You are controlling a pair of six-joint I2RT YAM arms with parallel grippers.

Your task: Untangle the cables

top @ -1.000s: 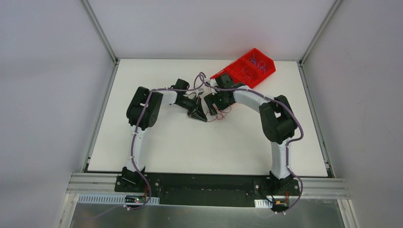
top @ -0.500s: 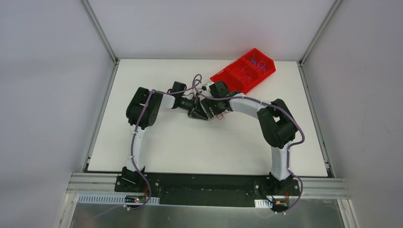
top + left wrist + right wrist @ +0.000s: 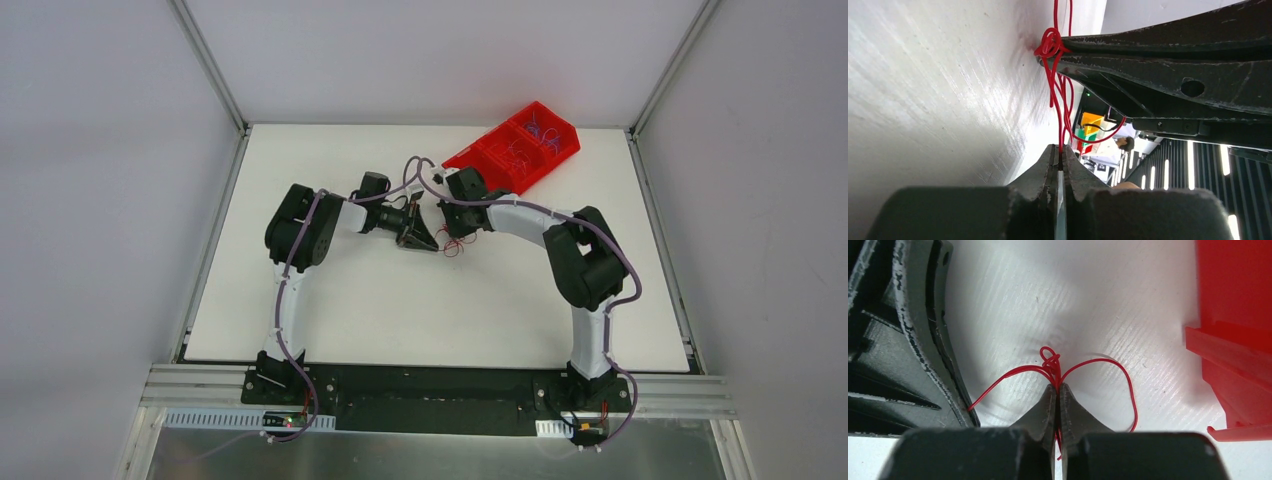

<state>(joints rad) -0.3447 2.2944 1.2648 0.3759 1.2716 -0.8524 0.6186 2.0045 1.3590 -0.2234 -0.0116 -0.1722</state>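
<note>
The cables (image 3: 1050, 359) are newly clamped by the right gripper (image 3: 1057, 388), earlier apart; a strand is pinched by the left gripper (image 3: 1060, 150), so separation can be begun.

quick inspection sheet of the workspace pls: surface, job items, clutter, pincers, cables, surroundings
surface: white table, bare apart from the items below
job's things: red wires, a small knot with loops spreading onto the table, mid-table between the two arms
clutter: red bin at the far right of the table, its compartments holding more thin wires
grippers: left pincer shut on the red wires; right pincer shut on them right at the knot
cables: purple cables run along both arms, clear of the red wires
surroundings: white walls with metal frame posts; ceiling lights and coloured things in the room beyond
</note>
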